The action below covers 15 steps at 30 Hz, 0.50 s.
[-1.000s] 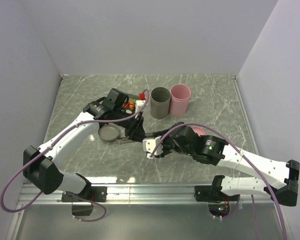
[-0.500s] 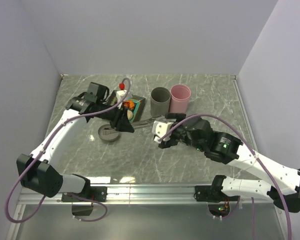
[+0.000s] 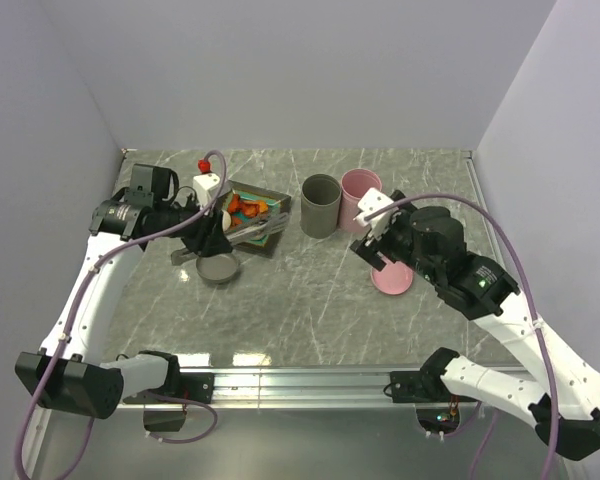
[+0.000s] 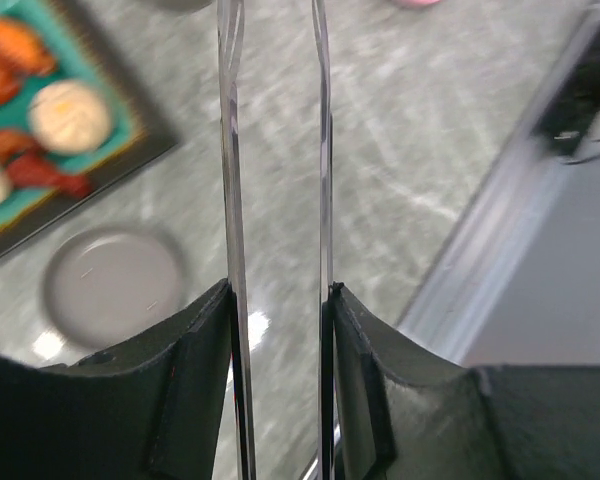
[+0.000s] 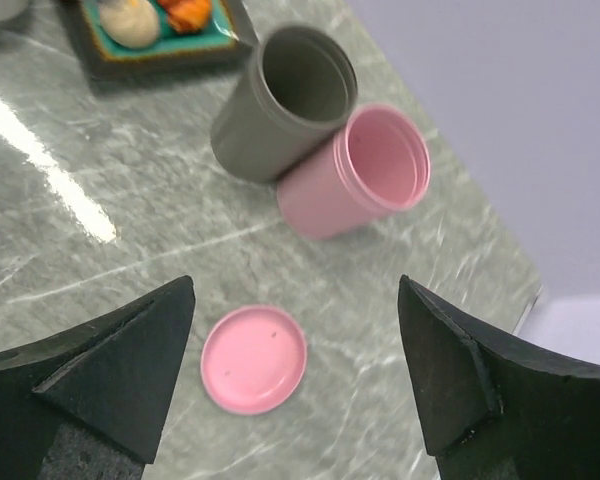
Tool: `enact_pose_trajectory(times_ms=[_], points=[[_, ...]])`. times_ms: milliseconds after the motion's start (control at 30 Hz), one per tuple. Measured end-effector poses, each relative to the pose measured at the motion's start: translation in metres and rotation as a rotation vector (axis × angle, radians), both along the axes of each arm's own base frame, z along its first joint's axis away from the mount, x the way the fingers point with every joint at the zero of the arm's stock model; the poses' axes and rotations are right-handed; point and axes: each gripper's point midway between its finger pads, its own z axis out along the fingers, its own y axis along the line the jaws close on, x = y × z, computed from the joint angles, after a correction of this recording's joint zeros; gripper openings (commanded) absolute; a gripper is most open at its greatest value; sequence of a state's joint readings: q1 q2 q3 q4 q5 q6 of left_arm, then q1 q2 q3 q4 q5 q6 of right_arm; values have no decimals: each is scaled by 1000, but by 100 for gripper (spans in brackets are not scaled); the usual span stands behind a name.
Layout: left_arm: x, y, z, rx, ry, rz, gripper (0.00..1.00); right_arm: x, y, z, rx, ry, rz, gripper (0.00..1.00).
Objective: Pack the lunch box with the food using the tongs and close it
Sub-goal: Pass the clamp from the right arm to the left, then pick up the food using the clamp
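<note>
The left gripper (image 4: 278, 300) pinches the long slim silver metal tongs (image 4: 227, 150) between its fingers. The orange-red chunks (image 4: 10, 55) and pale cream balls (image 4: 70, 112) lie on the square dark plate with teal centre (image 4: 148, 125), upper left of the left wrist view. The right gripper (image 5: 295, 300), centre right in the overhead view, has its jaws spread wide and holds nothing.

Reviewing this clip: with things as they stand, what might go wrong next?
1. The left gripper pinches the slim tongs partway along; the smooth metal may slip or twist.
2. The pale balls on the plate are round and may roll out of the tongs.
3. The grey cup and pink cup stand touching, so a clumsy drop could nudge both.
</note>
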<state>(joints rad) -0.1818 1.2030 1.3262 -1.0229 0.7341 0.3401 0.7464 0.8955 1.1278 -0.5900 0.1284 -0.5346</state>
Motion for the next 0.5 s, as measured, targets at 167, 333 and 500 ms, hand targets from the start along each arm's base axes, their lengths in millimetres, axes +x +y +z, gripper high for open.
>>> enact_pose_trajectory(times_ms=[167,333,500], points=[[11,23,-10,102,-18,84,47,9,-27,-17,62,123,-137,93],[23,46,-18,198,-30,188,49,18,-44,-35,141,267,-251,95],[35,69,-22,282,-29,334,52,17,-51,-49,186,364,-299,96]])
